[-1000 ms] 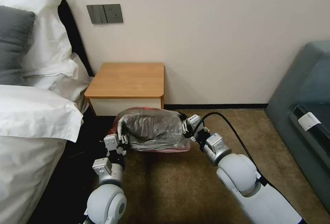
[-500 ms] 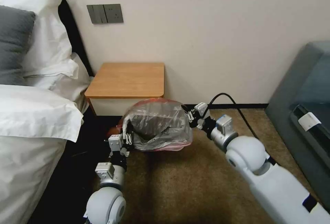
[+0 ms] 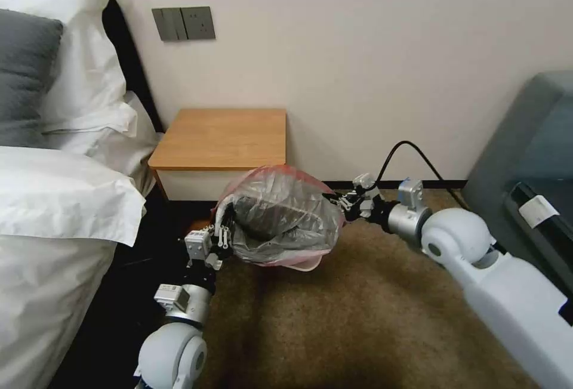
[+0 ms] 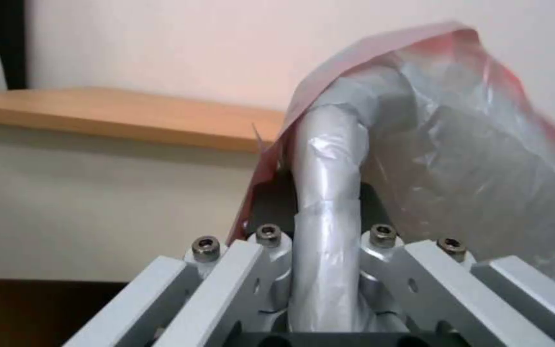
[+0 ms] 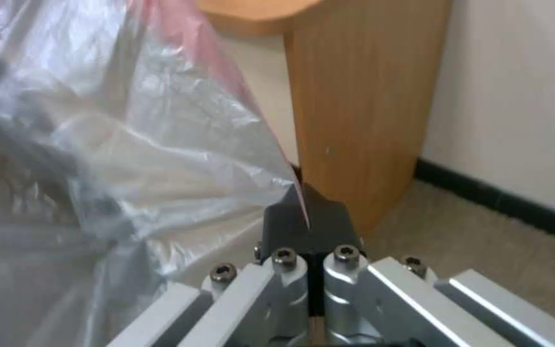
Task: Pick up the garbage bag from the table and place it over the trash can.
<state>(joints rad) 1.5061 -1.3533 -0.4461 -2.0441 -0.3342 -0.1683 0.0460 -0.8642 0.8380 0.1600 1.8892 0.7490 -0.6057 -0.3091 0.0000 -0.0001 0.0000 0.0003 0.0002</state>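
My left gripper point(image 3: 222, 235) is clamped on the garbage bag point(image 3: 280, 216), and in the left wrist view the trash can's rim, draped in grey plastic, runs straight between the fingers point(image 4: 380, 241), pinched tight. My right gripper point(image 3: 340, 201) has the opposite side: in the right wrist view the two black pads point(image 5: 303, 224) are pressed together on a thin edge of the film, right where the pink-red border comes down. Between the two grippers the bag is stretched open and held off the floor, mouth facing me, crinkled grey inside with the pink rim arching over the top. It hangs in front of the table point(image 3: 221, 138), just below the white drawer front, above the brown carpet point(image 3: 334, 317). I can make out the trash can's rim under the plastic. My left arm comes up from low on the left beside the bed point(image 3: 54, 198). My right arm reaches in from the right, with its black cable point(image 3: 412, 153) looping above the wrist. The tabletop is bare wood. A dark sofa point(image 3: 525, 162) sits at the far right, against the wall.
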